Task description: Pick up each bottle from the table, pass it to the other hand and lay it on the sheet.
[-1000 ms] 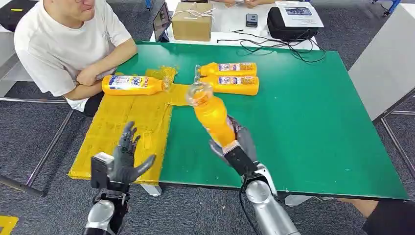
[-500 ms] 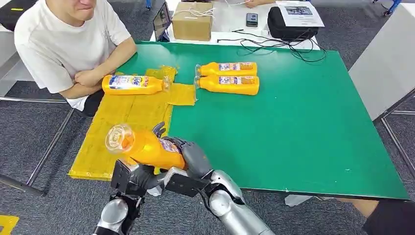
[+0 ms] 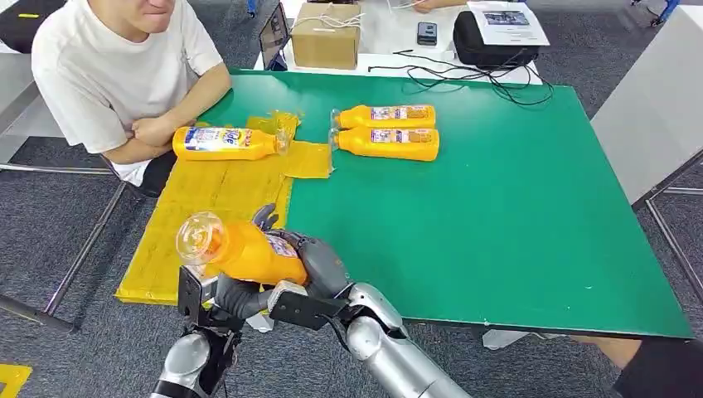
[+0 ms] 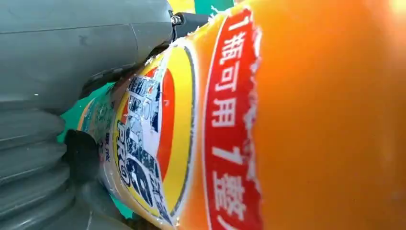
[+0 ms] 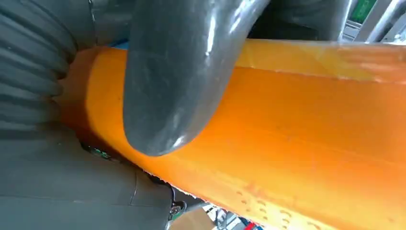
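Above the near corner of the yellow sheet (image 3: pixel 199 207) an orange bottle (image 3: pixel 249 250) hangs on its side, its clear cap (image 3: pixel 201 238) pointing left. My right hand (image 3: pixel 319 264) grips its base end, the thick thumb (image 5: pixel 177 76) pressed over the orange body (image 5: pixel 311 129). My left hand (image 3: pixel 236 294) cups the bottle from below, with a fingertip (image 3: pixel 265 217) rising behind it. The label (image 4: pixel 158 143) lies against that palm. Another orange bottle (image 3: pixel 224 143) lies on the sheet's far end. Two more (image 3: pixel 385 117) (image 3: pixel 388 143) lie side by side on the green table (image 3: pixel 497 215).
A person in a white shirt (image 3: pixel 108 75) sits at the table's far left corner, arms folded beside the sheet. A cardboard box (image 3: pixel 326 37), a black bag (image 3: pixel 493 41) and cables (image 3: pixel 464 79) lie beyond the table's far edge.
One second ago my right hand held the bottle upright over the table's middle while the left was open. It has swung the bottle left, onto the left hand, which now cradles it from below.
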